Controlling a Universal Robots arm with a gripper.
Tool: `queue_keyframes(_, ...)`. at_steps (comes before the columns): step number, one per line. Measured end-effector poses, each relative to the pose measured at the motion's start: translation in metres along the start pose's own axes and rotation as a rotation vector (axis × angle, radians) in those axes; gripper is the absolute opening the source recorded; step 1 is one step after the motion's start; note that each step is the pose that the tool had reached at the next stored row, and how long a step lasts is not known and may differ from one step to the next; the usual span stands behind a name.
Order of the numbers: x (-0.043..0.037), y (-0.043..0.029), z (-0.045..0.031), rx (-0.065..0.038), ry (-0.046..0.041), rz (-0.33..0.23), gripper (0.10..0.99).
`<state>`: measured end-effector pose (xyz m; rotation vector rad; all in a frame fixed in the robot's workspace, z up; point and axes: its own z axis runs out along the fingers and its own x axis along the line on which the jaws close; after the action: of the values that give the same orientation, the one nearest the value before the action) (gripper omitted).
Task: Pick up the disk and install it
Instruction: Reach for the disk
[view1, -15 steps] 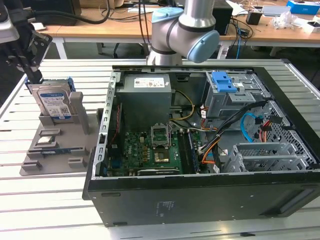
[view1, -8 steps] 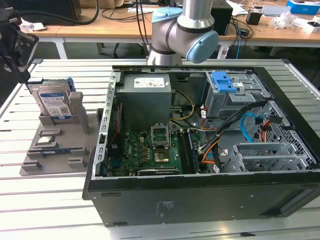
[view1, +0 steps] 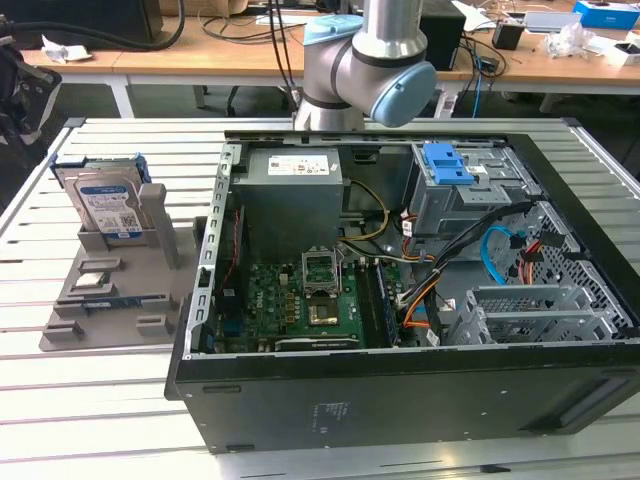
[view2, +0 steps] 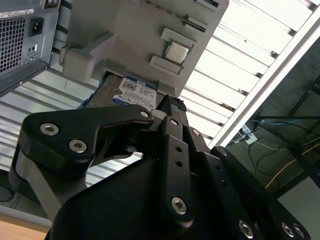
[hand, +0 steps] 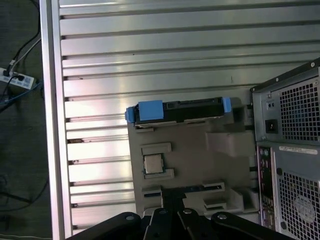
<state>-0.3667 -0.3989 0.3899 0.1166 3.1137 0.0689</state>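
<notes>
Bright overhead light, glaring table slats (view2: 250, 65)

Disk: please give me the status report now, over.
End effector clear of disk, not touching it. Disk upright in grey holder, beside open computer case. Nothing on top of disk.

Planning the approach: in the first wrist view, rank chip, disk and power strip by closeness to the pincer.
1. Chip, on the grey holder, nearest the pincer.
2. Disk, at the holder's far edge.
3. Power strip, on the floor.
</notes>
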Motion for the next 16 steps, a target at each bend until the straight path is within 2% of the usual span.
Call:
queue_keyframes(4, 0.0126, -0.0009, 0.0000, 0.000, 0.0000, 0.000, 0.102)
queue_keyframes(7, 0.0261, -0.0018, 0.0004, 0.000, 0.0000, 0.000, 0.102)
queue_keyframes(11, 0.0269, 0.0016, 0.0010, 0.002, -0.0001, 0.000, 0.102)
queue_keyframes(14, 0.0272, 0.0126, 0.0020, 0.014, -0.0010, 0.000, 0.102)
queue_keyframes(16, 0.0272, 0.0135, 0.0021, 0.015, -0.0012, 0.000, 0.102)
